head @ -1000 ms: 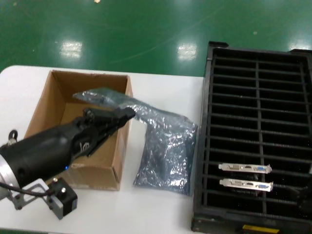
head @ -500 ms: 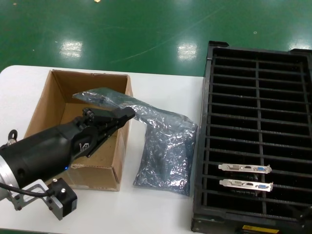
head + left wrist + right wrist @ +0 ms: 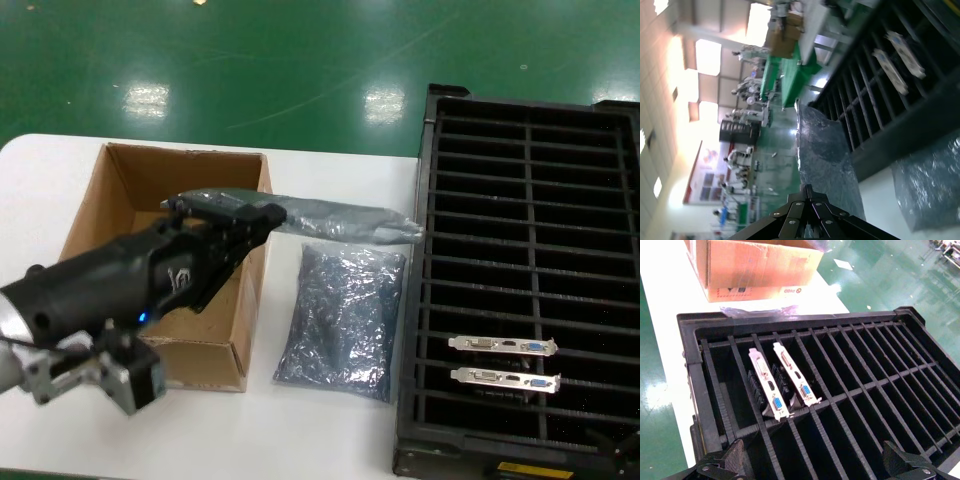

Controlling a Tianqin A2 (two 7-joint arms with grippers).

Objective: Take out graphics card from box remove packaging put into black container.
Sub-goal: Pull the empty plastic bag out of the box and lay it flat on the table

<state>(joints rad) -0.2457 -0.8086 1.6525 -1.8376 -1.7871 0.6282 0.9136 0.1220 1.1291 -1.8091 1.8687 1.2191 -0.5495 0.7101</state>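
Over the near right wall of the box (image 3: 150,290), we find the left gripper (image 3: 262,222) clamped partway along a packaging bag (image 3: 340,220), which it holds level in the air, stretching out toward the black container (image 3: 530,280). From the left wrist view the same bag (image 3: 822,155) runs straight out from the closed fingertips. This bag looks empty. A second packaging bag (image 3: 340,315) lies flat on the white table (image 3: 330,430), between the box and the container, apart from the raised one.

Two graphics cards (image 3: 503,345) (image 3: 505,379) stand upright in neighbouring slots near the front of the container, silver brackets uppermost; the right wrist view shows them side by side (image 3: 767,390) (image 3: 795,375).

The right gripper (image 3: 815,462) hangs over the container's near edge with its fingers spread wide, holding nothing.
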